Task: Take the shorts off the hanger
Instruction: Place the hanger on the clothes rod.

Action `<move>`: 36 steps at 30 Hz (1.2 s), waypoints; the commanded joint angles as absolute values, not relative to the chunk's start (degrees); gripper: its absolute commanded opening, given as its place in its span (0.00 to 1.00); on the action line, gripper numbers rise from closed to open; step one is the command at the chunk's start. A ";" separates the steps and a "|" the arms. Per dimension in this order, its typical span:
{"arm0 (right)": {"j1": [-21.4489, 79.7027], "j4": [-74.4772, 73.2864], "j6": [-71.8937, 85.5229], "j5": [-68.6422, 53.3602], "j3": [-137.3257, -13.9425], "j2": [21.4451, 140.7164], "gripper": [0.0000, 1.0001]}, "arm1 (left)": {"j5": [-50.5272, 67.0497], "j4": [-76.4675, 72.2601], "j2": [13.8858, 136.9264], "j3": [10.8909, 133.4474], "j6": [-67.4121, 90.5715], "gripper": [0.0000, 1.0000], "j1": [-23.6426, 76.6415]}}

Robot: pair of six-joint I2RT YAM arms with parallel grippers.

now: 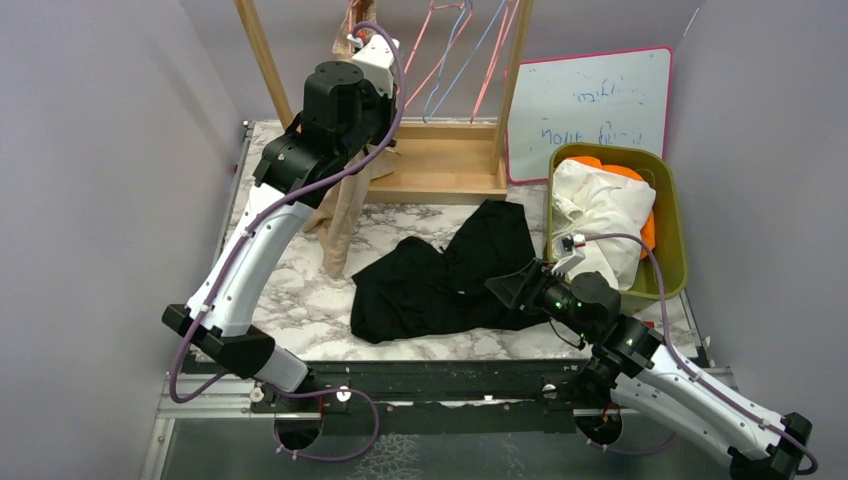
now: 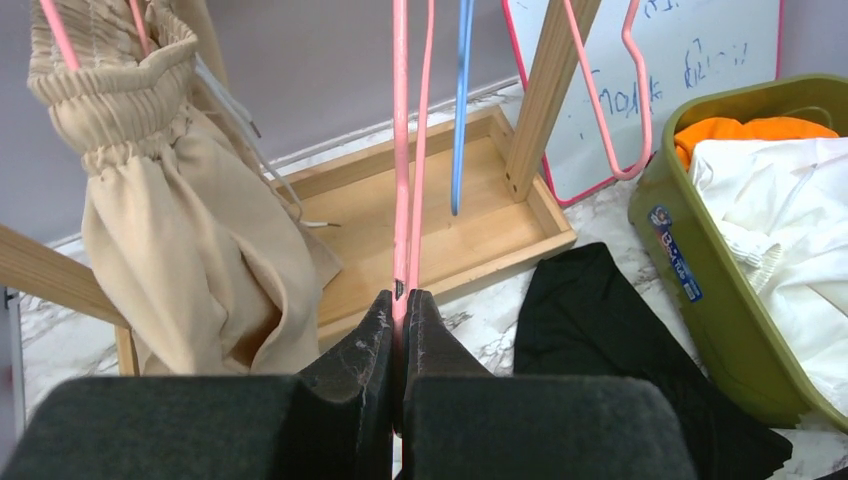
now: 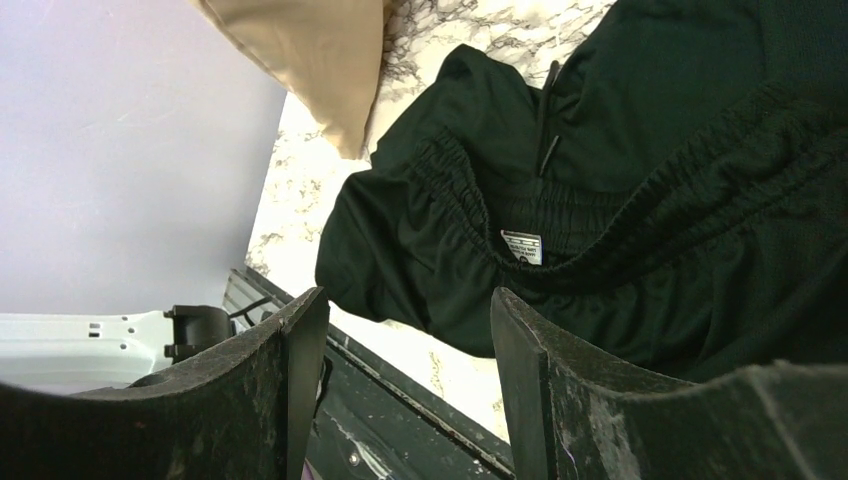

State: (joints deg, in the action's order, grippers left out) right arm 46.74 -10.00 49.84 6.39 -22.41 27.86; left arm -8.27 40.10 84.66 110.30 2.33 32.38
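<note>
A: Top external showed us the tan-beige gathered-waist fabric shorts (image 1: 342, 228) hanging at the wooden rack (image 1: 440, 165), the only pair not yet down.

B: Agreed. The left gripper (image 2: 400, 300) was clamped shut on a bare pink wire hanger (image 2: 401, 150), not on cloth. We placed the tan shorts just left of it in its wrist view, with the long axis hanging straight down. The left arm was far nearer.

A: Right gripper (image 3: 410, 310)?

B: Jaws apart, holding nothing, hovering low over the soft black shorts (image 3: 650, 200) lying flat on the marble table (image 1: 320, 300). The waistband ran diagonally across its view.

A: The others?

B: Cream-white shorts (image 1: 600, 210) were piled over bright orange shorts (image 1: 612, 167) in the olive-green plastic bin (image 1: 672, 200).

A: Hidden stuff?

B: The hanger hooks and rack top were cut off. We couldn't tell how the tan waistband sat on its hanger. The orange pair was mostly buried.
</note>
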 commanded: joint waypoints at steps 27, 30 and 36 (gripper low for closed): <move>46.67 -12.13 50.38 8.10 -21.23 27.18 0.63 | -1.60 43.02 93.60 120.77 3.73 0.00 27.47; 46.67 -11.87 50.62 8.01 -21.01 27.16 0.63 | -1.41 43.25 93.51 121.17 3.77 0.00 27.36; 46.67 -11.88 49.36 8.26 -21.45 27.63 0.64 | -1.13 43.21 90.06 116.35 5.18 0.34 27.33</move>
